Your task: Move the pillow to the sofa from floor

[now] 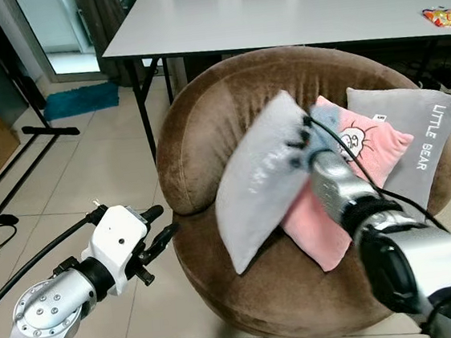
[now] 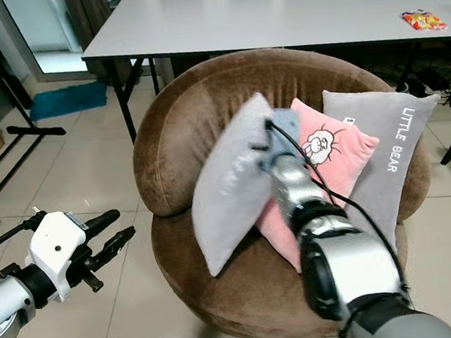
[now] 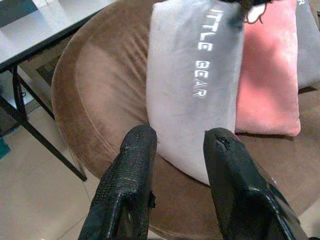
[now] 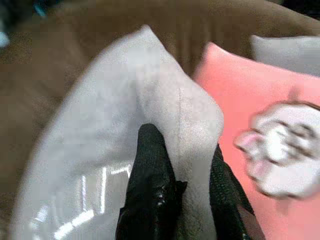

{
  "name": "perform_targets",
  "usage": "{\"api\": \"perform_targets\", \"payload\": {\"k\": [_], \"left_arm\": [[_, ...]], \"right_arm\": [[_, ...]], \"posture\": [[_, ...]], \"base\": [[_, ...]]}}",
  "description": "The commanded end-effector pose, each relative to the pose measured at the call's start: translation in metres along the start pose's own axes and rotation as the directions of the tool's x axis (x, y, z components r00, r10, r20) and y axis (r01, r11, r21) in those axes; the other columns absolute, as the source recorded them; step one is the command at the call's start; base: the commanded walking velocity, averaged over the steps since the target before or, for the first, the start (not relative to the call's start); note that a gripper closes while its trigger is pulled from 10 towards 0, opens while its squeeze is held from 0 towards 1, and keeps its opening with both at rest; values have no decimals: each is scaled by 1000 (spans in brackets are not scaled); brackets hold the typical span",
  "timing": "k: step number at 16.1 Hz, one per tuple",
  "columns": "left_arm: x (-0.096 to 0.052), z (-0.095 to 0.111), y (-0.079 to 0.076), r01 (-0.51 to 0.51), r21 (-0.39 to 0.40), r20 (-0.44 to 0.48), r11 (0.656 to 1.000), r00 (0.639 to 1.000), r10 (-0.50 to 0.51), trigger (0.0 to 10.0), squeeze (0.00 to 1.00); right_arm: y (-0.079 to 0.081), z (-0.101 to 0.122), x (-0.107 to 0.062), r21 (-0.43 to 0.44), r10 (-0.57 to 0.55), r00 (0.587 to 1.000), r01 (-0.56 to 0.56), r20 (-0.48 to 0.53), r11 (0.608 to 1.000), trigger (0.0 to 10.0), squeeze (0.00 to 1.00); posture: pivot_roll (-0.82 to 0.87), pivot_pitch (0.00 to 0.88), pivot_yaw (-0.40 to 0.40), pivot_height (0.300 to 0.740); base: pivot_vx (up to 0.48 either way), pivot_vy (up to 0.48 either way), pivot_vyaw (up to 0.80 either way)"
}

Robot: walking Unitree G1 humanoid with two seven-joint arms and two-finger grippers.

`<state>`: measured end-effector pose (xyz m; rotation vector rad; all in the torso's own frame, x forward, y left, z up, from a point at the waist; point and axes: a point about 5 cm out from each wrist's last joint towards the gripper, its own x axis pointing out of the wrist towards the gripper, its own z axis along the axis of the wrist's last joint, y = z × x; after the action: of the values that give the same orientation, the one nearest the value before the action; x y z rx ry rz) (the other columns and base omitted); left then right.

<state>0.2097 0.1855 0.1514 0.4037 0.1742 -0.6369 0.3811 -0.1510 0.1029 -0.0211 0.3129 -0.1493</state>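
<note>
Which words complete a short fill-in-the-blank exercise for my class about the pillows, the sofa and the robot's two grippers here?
1. The right gripper is shut on the ____ pillow.
2. Between the two grey pillows on the brown sofa leans a ____ pillow.
3. The left gripper hovers beside the sofa with its fingers ____.
4. Behind the sofa stands a white ____.

Missing words: grey; pink; open; table
</note>
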Motion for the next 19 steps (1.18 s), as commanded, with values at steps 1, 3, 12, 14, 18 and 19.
{"api": "perform_targets", "payload": {"k": [1, 3, 12, 14, 18, 19], "left_arm": [[-1, 2, 1, 6, 10, -4, 1000, 1000, -6, 10000, 0], [2, 2, 3, 5, 14, 0, 1000, 1000, -5, 10000, 0], [43, 15, -1, -33, -48, 138, 998, 990, 39, 10000, 0], [53, 18, 5, -159, -105, 169, 982, 970, 176, 10000, 0], [53, 13, 11, -288, -146, 156, 947, 938, 309, 10000, 0], [53, 11, 12, -315, -156, 149, 936, 929, 338, 10000, 0]], "right_arm": [[-6, -4, 0, -25, -14, 1000, 13, -25, 1000, 10000, 0], [-13, -2, 2, 28, 10, 1000, -10, -11, 1000, 10000, 1000], [-75, 52, 0, 222, -42, 947, -32, 318, 974, 10000, 0], [-71, 48, -19, 178, 35, 908, -119, 417, 977, 10000, 0], [-60, 30, -80, 96, 87, 899, -141, 430, 985, 10000, 0], [-62, 19, -92, 63, 29, 913, -59, 407, 996, 10000, 0]], "posture": [[126, 0, 11, 740], [122, 0, 16, 740], [-31, 0, 72, 740], [-72, 0, 83, 740], [-99, 0, 78, 740], [-106, 0, 72, 740]], "base": [[0, 0, 0], [0, 0, 0], [0, 0, 0], [0, 0, 0], [0, 0, -600], [0, 0, -800]]}}
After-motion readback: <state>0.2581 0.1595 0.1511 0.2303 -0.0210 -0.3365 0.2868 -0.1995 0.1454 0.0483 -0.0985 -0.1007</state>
